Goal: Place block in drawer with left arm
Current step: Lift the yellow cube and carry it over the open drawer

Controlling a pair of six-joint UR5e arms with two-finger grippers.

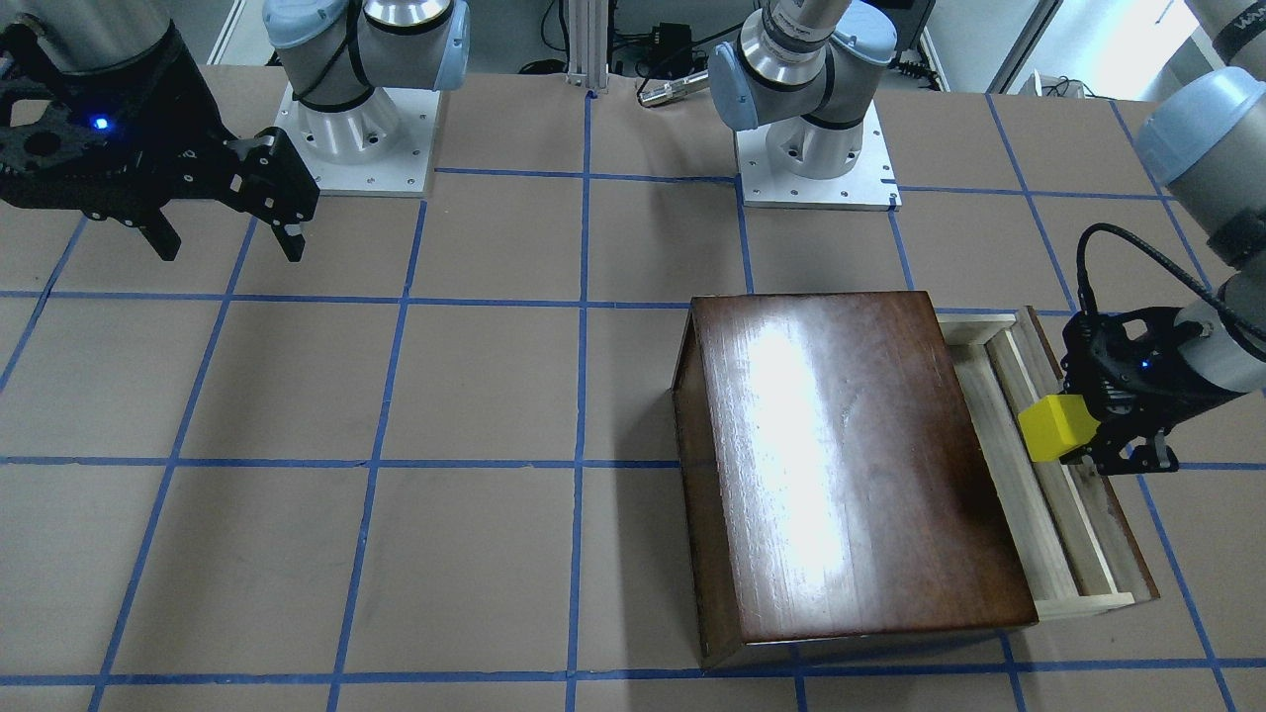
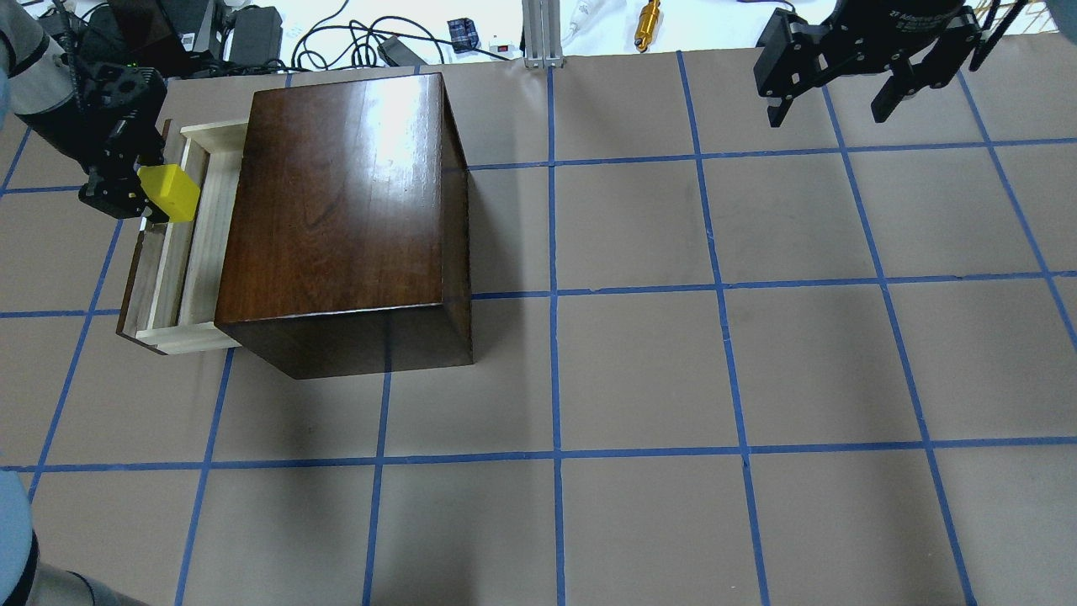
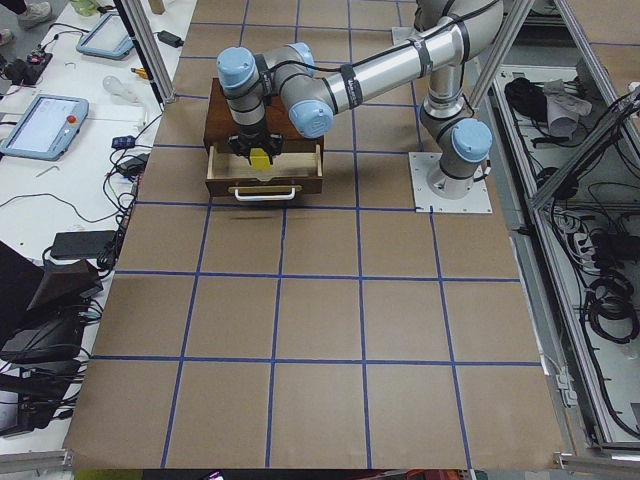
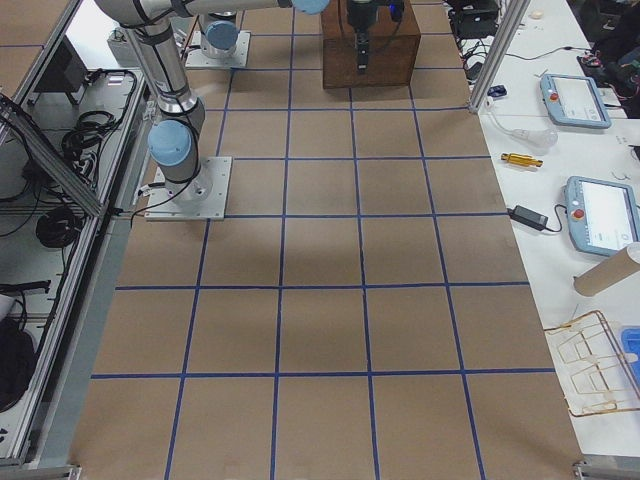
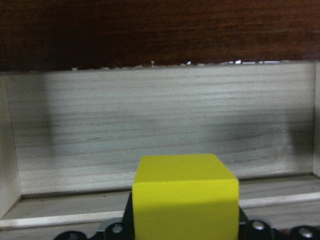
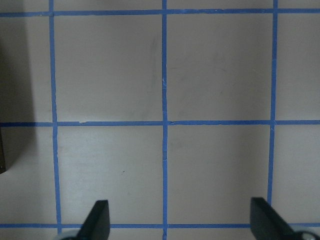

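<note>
My left gripper (image 1: 1078,440) is shut on the yellow block (image 1: 1056,427) and holds it just above the pulled-out drawer (image 1: 1048,524) of the dark brown wooden box (image 1: 851,455). In the overhead view the block (image 2: 170,192) hangs over the drawer (image 2: 181,269) at the box's (image 2: 345,210) left side, near the middle of the drawer's length. The left wrist view shows the block (image 5: 185,197) between the jaws, over the pale wood tray (image 5: 150,135). My right gripper (image 2: 826,116) is open and empty, high over the far right of the table; its fingers (image 6: 97,222) frame bare table.
The two arm bases (image 1: 356,138) (image 1: 816,148) stand at the robot's edge of the table. Cables and small gear (image 2: 362,42) lie beyond the far edge. Blue tape lines (image 2: 553,295) grid the brown tabletop.
</note>
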